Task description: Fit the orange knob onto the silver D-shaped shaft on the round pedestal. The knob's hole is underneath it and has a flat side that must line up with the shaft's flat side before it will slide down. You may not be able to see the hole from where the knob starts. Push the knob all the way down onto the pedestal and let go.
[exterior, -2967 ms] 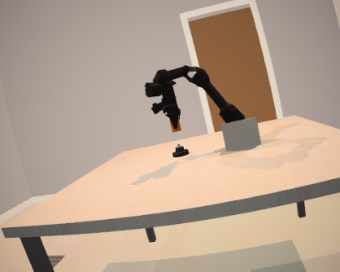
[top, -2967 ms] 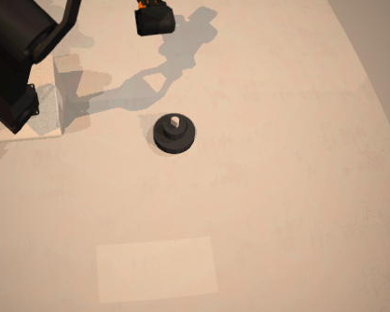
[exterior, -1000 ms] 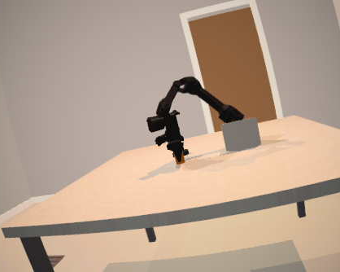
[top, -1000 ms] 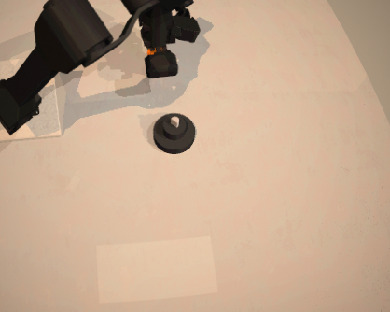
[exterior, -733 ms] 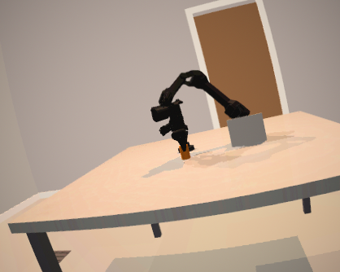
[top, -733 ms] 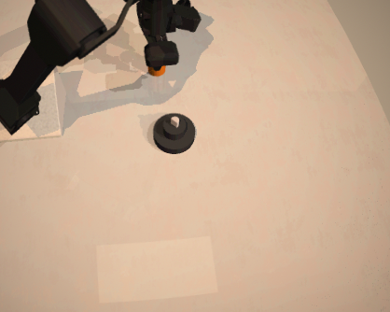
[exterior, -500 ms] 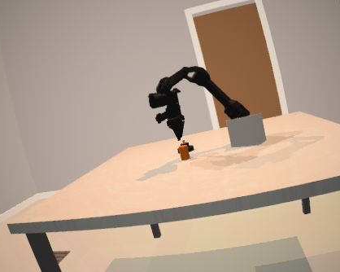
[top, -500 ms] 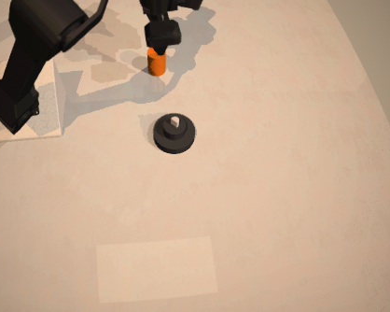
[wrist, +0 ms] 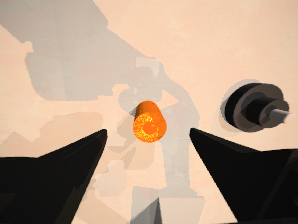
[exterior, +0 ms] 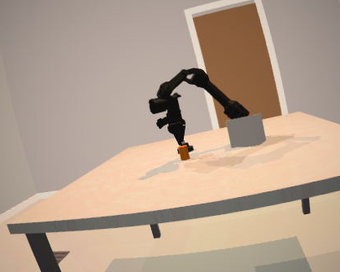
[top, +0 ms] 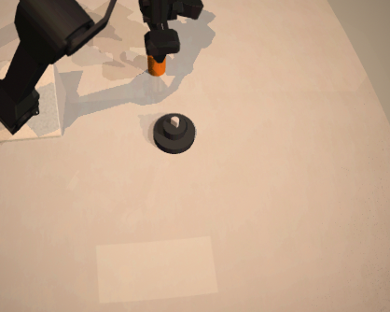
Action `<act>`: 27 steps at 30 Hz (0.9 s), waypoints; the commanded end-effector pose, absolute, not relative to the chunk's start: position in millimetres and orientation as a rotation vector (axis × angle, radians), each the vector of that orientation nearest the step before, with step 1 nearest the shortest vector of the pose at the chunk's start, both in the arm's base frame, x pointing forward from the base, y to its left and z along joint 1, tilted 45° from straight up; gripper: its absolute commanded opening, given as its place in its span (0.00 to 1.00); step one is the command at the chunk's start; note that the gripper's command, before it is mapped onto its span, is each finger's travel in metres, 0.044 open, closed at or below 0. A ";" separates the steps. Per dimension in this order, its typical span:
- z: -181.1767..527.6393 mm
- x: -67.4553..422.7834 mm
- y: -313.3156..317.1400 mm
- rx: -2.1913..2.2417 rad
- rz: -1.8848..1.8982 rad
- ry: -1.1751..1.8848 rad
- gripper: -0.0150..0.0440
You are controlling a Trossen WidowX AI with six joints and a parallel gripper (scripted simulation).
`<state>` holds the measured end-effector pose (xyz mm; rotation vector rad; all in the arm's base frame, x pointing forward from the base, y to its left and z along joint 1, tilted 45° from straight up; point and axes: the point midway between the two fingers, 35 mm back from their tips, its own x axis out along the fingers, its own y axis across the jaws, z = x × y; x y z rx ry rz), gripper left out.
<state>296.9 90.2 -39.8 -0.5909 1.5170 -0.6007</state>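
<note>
While the exterior view partly hides the pedestal, the top view shows one round pedestal (top: 174, 134) with one silver shaft (top: 174, 121) standing near one orange knob (top: 157, 64). The knob's upper end is covered by the gripper (top: 161, 43). Wrist view: fingers spread wide, released, knob (wrist: 149, 122) standing free between them.
</note>
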 end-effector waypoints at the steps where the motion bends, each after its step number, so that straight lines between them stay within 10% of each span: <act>1: -45.3 296.1 84.0 -0.602 -0.603 1.523 1.00; 27: -75.4 294.9 54.8 -0.603 -0.604 1.522 1.00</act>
